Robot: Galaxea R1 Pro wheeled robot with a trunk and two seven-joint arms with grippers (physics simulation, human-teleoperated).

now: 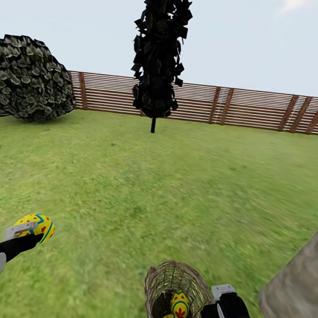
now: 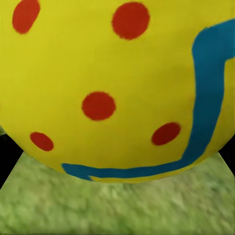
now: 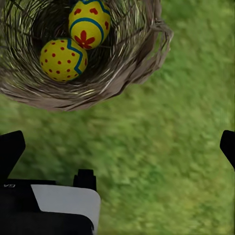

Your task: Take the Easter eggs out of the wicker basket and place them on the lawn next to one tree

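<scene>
My left gripper (image 1: 28,232), low on the left of the head view, is shut on a yellow Easter egg (image 1: 38,224) with red dots and a blue zigzag, held above the lawn (image 1: 141,186). The left wrist view has this egg (image 2: 112,88) very close. The wicker basket (image 1: 161,282) stands on the grass at the bottom centre with two Easter eggs (image 1: 180,304) inside. In the right wrist view these are a dotted egg (image 3: 62,59) and a flower-painted egg (image 3: 90,23) in the basket (image 3: 142,58). My right gripper (image 1: 220,295) is open just right of the basket, holding nothing.
A mottled grey-brown tree trunk (image 1: 296,288) rises at the lower right, close to the basket. Far ahead stand a narrow dark cypress (image 1: 160,56), a round bush (image 1: 30,79) at the left and a brown slatted fence (image 1: 242,108). Open grass lies between.
</scene>
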